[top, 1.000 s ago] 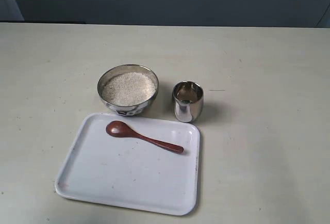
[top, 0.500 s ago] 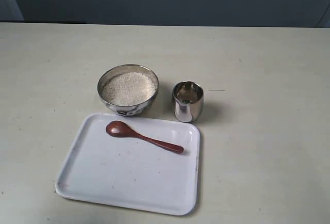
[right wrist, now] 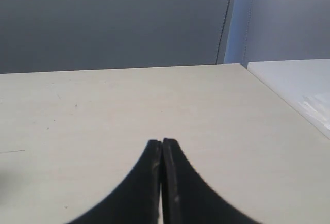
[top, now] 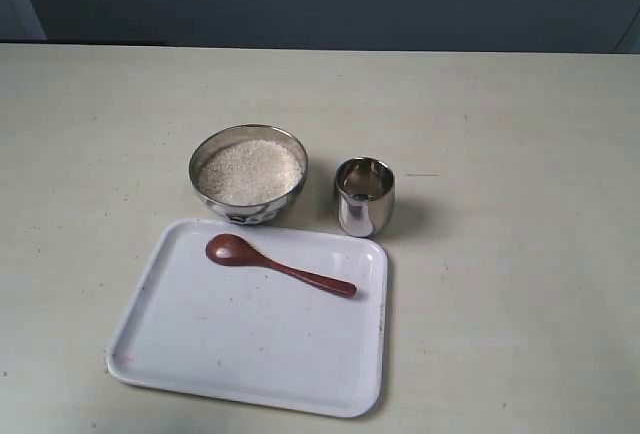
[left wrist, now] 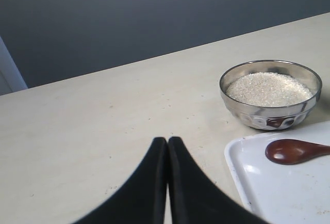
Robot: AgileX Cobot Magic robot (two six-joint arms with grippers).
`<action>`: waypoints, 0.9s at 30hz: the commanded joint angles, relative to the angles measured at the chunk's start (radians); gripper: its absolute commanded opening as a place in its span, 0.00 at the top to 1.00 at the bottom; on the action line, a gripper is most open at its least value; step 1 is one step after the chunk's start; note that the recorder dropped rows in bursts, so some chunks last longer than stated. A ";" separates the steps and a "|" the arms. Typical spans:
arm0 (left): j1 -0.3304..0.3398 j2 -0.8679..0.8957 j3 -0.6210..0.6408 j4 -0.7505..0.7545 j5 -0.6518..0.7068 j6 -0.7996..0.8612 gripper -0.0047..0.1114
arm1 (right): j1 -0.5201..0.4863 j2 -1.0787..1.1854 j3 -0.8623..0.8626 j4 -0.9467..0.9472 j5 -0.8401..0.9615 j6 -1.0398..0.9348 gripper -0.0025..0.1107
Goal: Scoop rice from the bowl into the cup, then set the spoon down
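The steel bowl [top: 248, 173] stands mid-table, full of off-white rice [top: 249, 171]. To its right stands the small steel cup [top: 364, 196]. The reddish-brown wooden spoon [top: 278, 265] lies on the white tray [top: 250, 354] in front of them, its oval end toward the bowl. The left wrist view shows the bowl [left wrist: 270, 94], the rice [left wrist: 269, 88], the spoon's oval end [left wrist: 295, 151] and a tray corner [left wrist: 247, 182]. My left gripper [left wrist: 167, 140] is shut and empty, over bare table away from the bowl. My right gripper [right wrist: 162, 142] is shut and empty over bare table. Neither gripper appears in the exterior view.
The beige table [top: 520, 284] runs back to a dark wall. In the right wrist view a white surface [right wrist: 296, 82] lies beyond the table's edge.
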 commanded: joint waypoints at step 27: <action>-0.005 -0.004 -0.002 -0.006 -0.013 -0.005 0.96 | -0.004 -0.004 0.003 0.051 -0.005 -0.003 0.98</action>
